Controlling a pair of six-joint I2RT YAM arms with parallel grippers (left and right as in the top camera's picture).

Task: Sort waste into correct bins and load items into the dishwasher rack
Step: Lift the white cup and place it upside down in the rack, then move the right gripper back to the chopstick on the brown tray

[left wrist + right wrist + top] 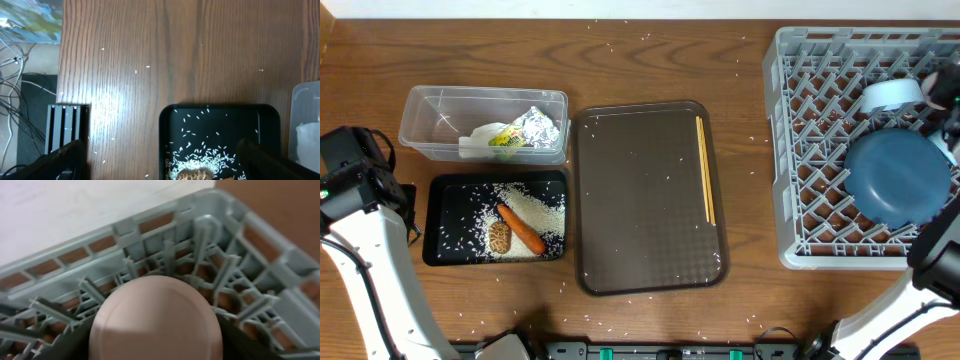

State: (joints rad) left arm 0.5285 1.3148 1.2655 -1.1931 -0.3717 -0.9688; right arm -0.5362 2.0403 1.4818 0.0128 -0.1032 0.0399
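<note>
My right gripper [156, 347] is over the far right part of the grey dishwasher rack [800, 150], its fingers against both sides of an upside-down pale cup [155, 312]. The overhead view shows that cup [892, 95] beside the dark blue plate [898, 178], which lies in the rack. The wooden chopsticks [705, 168] lie on the brown serving tray. My left gripper [162, 167] hangs wide open and empty over the left end of the black tray [445, 245], which holds rice [535, 208], a carrot [520, 229] and a brown lump [499, 236]. Foil [542, 127], wrapper [508, 138] and napkin [475, 146] lie in the clear container [430, 105].
The brown serving tray [640, 200] fills the middle of the table between the bins and the rack. Loose rice grains [135, 71] are scattered over the wood. A black slotted block [65, 125] stands at the table's front edge, with cables beyond it.
</note>
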